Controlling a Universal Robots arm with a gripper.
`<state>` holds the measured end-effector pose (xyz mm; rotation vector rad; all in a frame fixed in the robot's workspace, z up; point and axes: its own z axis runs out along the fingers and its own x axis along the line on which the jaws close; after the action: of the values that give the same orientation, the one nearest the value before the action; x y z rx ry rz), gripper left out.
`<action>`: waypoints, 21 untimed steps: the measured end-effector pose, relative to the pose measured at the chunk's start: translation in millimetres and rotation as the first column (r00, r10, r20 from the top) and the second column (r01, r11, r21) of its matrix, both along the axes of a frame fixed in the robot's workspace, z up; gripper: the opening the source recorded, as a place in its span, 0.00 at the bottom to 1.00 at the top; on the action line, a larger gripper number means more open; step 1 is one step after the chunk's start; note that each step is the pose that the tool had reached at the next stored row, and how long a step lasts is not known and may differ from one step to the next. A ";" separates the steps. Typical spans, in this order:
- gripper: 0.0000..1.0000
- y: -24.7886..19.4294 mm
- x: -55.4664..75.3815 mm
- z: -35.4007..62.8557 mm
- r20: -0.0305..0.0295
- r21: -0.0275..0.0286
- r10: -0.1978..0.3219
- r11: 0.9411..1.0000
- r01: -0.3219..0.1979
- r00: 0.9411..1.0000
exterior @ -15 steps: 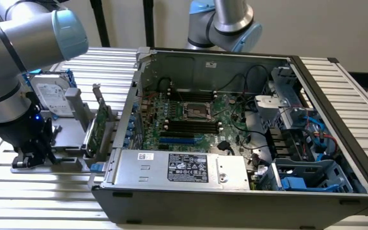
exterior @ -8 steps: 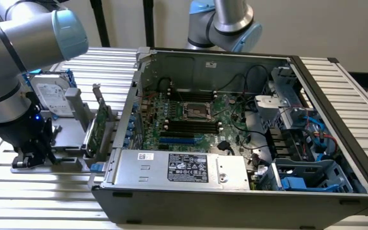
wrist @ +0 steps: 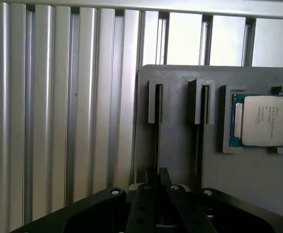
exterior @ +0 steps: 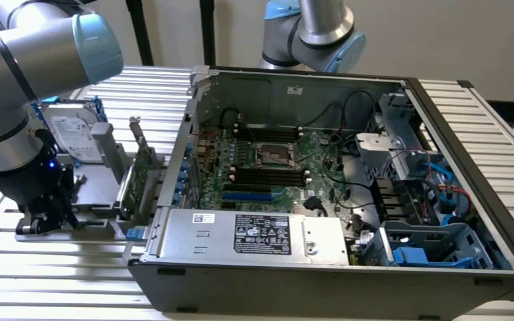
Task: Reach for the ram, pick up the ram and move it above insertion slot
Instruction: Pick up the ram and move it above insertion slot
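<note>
Exterior view: open computer case (exterior: 328, 287) on the slatted table (exterior: 51, 281); parts holder (exterior: 96, 200) at the case's 9 o'clock, gripper (exterior: 43, 217) over its near end, hard drive (exterior: 69, 137) at its 12 o'clock. Inside the case, power supply (exterior: 248, 234) at 6 o'clock of the motherboard (exterior: 275, 164). Wrist view: processor (wrist: 262, 119) recessed in the holder beside two slots (wrist: 157, 104).

Part of grey tray (wrist: 224, 189) hidden behind claw (wrist: 158, 177), claw cut off at edge
</note>
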<state>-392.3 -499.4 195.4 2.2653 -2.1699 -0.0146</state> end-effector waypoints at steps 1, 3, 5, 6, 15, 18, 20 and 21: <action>0.14 0.0 0.0 0.0 0.000 0.000 -0.003 1.000 0.003 1.000; 0.14 0.0 0.0 0.0 0.000 0.000 -0.004 1.000 0.004 1.000; 0.14 0.0 0.0 0.1 0.000 0.000 -0.005 1.000 0.005 1.000; 0.14 0.0 0.0 0.2 0.000 0.000 -0.005 1.000 0.005 1.000; 0.14 0.0 0.2 20.9 -0.003 0.002 -0.008 1.000 0.008 1.000; 0.14 0.0 0.8 34.4 -0.004 0.002 -0.008 1.000 0.008 1.000; 0.14 0.0 1.8 43.4 -0.003 0.002 -0.008 1.000 0.008 1.000; 0.14 0.0 2.5 48.1 -0.004 0.002 -0.008 1.000 0.008 1.000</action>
<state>-389.8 -499.4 243.6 2.2556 -2.1787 -0.0211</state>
